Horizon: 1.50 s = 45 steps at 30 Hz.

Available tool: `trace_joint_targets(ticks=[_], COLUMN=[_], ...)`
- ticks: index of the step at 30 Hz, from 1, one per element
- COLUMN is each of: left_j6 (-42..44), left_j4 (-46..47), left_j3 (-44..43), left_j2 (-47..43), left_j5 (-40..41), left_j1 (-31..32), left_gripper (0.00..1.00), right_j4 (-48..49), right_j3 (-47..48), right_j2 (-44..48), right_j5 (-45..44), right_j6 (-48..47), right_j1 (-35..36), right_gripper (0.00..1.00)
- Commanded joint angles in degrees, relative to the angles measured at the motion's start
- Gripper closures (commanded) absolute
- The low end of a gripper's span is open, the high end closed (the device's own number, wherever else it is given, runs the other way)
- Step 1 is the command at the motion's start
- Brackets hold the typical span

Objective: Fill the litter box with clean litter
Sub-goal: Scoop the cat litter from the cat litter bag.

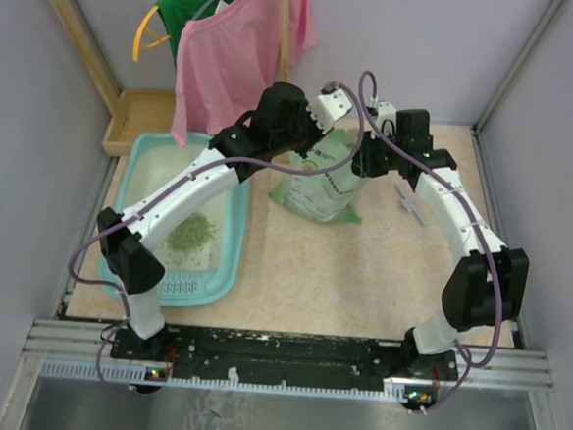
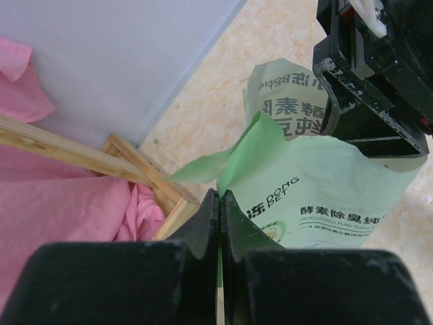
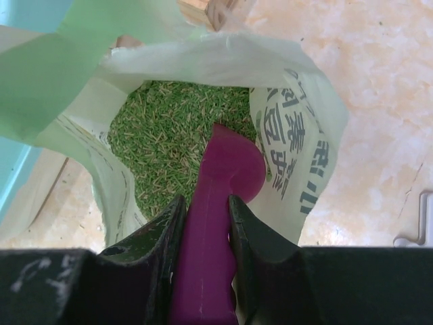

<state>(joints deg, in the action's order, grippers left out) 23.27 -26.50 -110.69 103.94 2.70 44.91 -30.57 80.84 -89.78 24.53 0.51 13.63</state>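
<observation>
Left jaws pinch the bag (image 2: 325, 196), right jaws grip the scoop (image 3: 226, 169) pointing into clean litter (image 3: 162, 135).

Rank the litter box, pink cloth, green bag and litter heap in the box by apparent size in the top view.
1. litter box and pink cloth, alike; the cloth hangs nearer the camera, so unranked.
2. green bag.
3. litter heap.

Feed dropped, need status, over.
Left gripper shut on bag. Right gripper shut on scoop, inside bag. Litter box: small litter heap. Left arm overhangs box.
</observation>
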Motion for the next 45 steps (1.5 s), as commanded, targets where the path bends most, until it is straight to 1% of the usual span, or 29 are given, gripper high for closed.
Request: trace_joint_targets(ticks=[1,6,9,13,16,21,23,25,29,31,35,40,45], left_j6=[-1.1,-0.7,-0.9,-1.5,-1.8,-1.5,-1.4,-1.2,-1.0,-1.1,-0.1,1.1,1.6], left_j4=[7.2,7.4,7.3,8.2,7.7,3.7,4.3,4.6,6.7,7.6,7.2,10.1,12.2], left_j3=[-0.4,-0.6,-1.9,-3.2,-6.1,-16.4,-17.7,-17.1,-11.9,-11.3,-16.8,-23.7,-25.6], left_j2=[-3.7,-4.4,-4.5,-5.0,-4.2,0.1,0.9,1.6,1.0,1.0,3.4,7.3,8.7], left_j5=[-0.3,0.2,0.1,-0.4,-0.8,-2.5,-2.7,-2.4,-1.9,-1.8,-1.0,-0.1,0.6], left_j1=[0.3,0.4,0.4,0.4,0.6,1.4,1.8,1.8,1.8,1.8,1.8,1.8,2.7], left_gripper=[1.0,1.0,1.0,1.0,1.0,1.0,1.0,1.0,1.0,1.0,1.0,1.0,1.0], right_j4=[-7.1,-7.2,-8.9,-9.5,-8.0,-6.9,-6.3,-5.9,-6.0,-6.6,-5.7,-5.4,-5.6], right_j3=[-3.8,-1.7,-0.1,-1.5,-4.1,-6.2,-6.4,-6.4,-6.3,-6.5,-8.2,-8.9,-8.5], right_j2=[-3.7,-1.4,-1.2,-1.2,-0.3,-0.3,-0.5,-0.9,0.1,0.4,2.8,4.8,6.1], right_j5=[7.8,5.4,8.7,14.8,14.5,14.7,14.8,15.3,11.6,10.8,7.4,2.5,-2.6], right_j6=[3.8,4.3,5.1,5.9,6.3,6.6,6.8,7.1,6.6,6.2,6.5,6.2,6.0], right_j1=[2.9,3.0,3.0,3.1,3.1,3.2,3.2,3.3,3.8,4.2,4.3,4.3,4.3], right_gripper=[1.0,1.0,1.0,1.0,1.0,1.0,1.0,1.0,1.0,1.0,1.0,1.0,1.0])
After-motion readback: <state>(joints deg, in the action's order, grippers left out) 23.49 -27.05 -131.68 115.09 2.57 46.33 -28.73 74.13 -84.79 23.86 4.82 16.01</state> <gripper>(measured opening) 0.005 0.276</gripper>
